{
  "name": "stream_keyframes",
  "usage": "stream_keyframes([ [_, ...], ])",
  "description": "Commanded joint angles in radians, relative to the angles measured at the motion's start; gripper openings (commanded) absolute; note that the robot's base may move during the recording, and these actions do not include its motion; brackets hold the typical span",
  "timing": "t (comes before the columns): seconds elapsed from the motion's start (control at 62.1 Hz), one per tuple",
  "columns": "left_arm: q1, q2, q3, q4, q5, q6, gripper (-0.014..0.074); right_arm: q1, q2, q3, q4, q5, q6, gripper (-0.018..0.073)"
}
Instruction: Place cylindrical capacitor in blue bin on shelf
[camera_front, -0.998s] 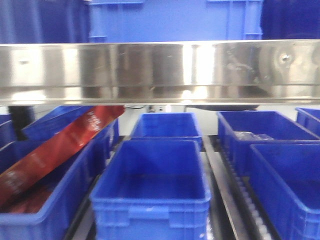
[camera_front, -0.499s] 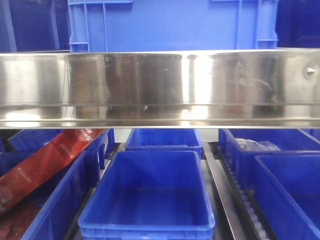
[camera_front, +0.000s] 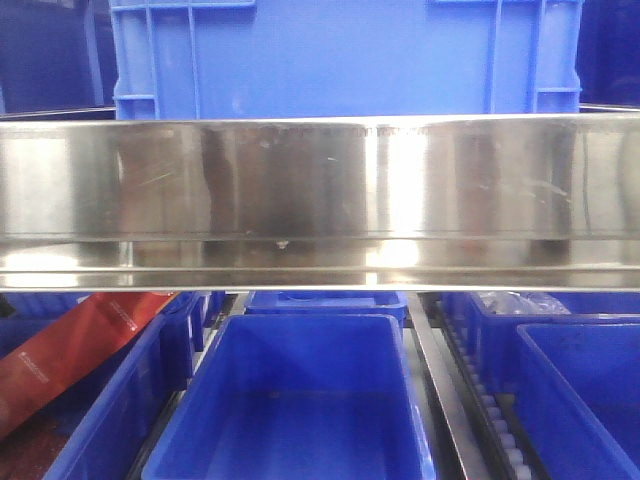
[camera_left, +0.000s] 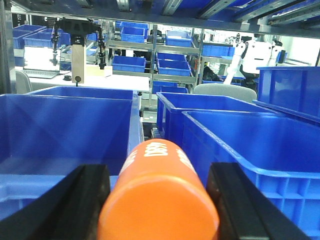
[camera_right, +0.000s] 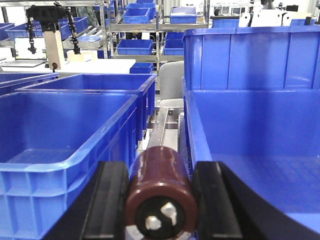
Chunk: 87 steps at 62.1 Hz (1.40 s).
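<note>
Your right fingers (camera_right: 112, 200) are clamped on the capacitor (camera_right: 161, 192), which sits low beside the blue bin (camera_right: 40, 195) (the left fingers (camera_left: 65, 205) hold the orange cylinder (camera_left: 157, 200), not the part wanted); carry the capacitor up over that bin's rim before you release.

The black-fingered left gripper (camera_left: 159, 172) fills the bottom of its wrist view, clamped level on a large orange cylinder (camera_left: 157, 210). The right gripper (camera_right: 161, 170), at bottom centre of its view, pinches a short, dark cylindrical capacitor (camera_right: 161, 195) between black fingers (camera_right: 110, 200).
</note>
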Motion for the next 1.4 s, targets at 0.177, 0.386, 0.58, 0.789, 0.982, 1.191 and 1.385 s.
stream_keyframes([
  [0.177,-0.006,-0.006,0.001,-0.003,-0.027,0.004,-0.0111,0.001,-0.006,0.004,-0.009,-0.027,-0.005,-0.0165],
  [0.386,-0.006,-0.006,0.001,-0.003,-0.027,0.004,-0.0111,0.001,-0.006,0.004,-0.012,-0.130,-0.005,-0.0165],
  [0.58,-0.006,-0.006,0.001,-0.003,-0.039,0.004,-0.0111,0.001,-0.006,0.004,-0.012,-0.254,-0.005,-0.0165],
  [0.789,-0.006,-0.006,0.001,-0.003,-0.057,0.004,-0.0111,0.001,-0.006,0.004,-0.012,-0.252,-0.005,-0.0165],
  [0.982,-0.006,0.047,-0.040,-0.008,-0.059,0.004,-0.0111,0.003,0.013,-0.007,-0.019,-0.278,-0.005,-0.0165],
  [1.191,-0.093,0.237,-0.192,-0.006,-0.042,0.053,-0.0111,0.091,0.144,-0.147,-0.117,-0.242,-0.005,-0.0165],
  [1.385,-0.248,0.443,-0.345,-0.006,-0.076,0.088,-0.0111,0.214,0.330,-0.272,-0.118,-0.242,-0.005,-0.0165],
])
